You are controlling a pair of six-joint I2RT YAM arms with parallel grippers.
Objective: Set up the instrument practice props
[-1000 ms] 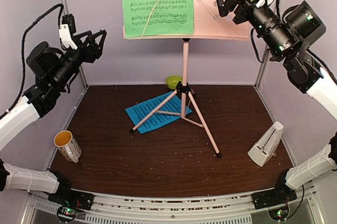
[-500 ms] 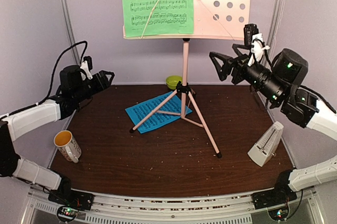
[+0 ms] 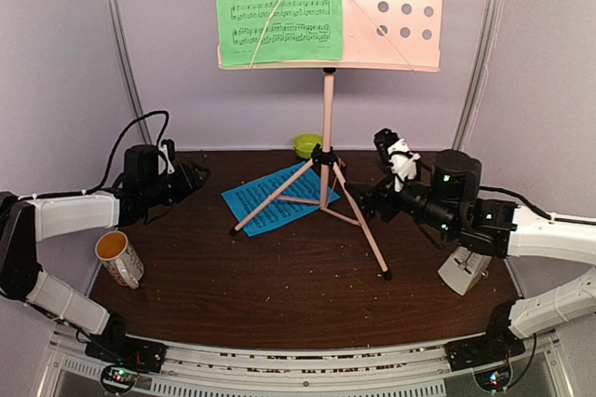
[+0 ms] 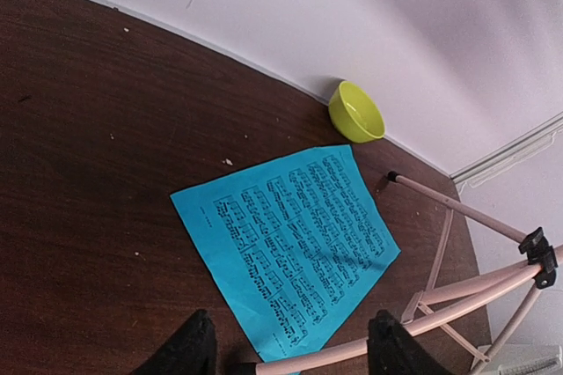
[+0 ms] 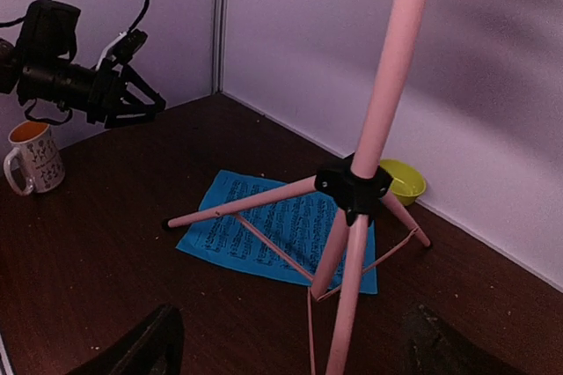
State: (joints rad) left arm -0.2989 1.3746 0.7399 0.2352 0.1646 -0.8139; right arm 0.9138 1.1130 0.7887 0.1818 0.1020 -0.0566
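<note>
Left gripper (image 3: 193,176), jaws spread and empty, hovers low, facing the blue music sheet (image 4: 286,256) that lies flat under the pink music stand's (image 3: 327,108) legs. Right gripper (image 3: 371,201), fingers apart too, holds nothing beside the tripod. Green music sheet (image 3: 277,6) sits on the desk. Metronome (image 3: 463,274) stands far right, partly hidden.

Dark table (image 3: 279,294), blue music sheet (image 4: 281,234) under pink stand (image 3: 328,108), bowl (image 3: 306,144), mug (image 3: 119,257), metronome (image 3: 461,276), specks (image 4: 227,162) perhaps crumbs
</note>
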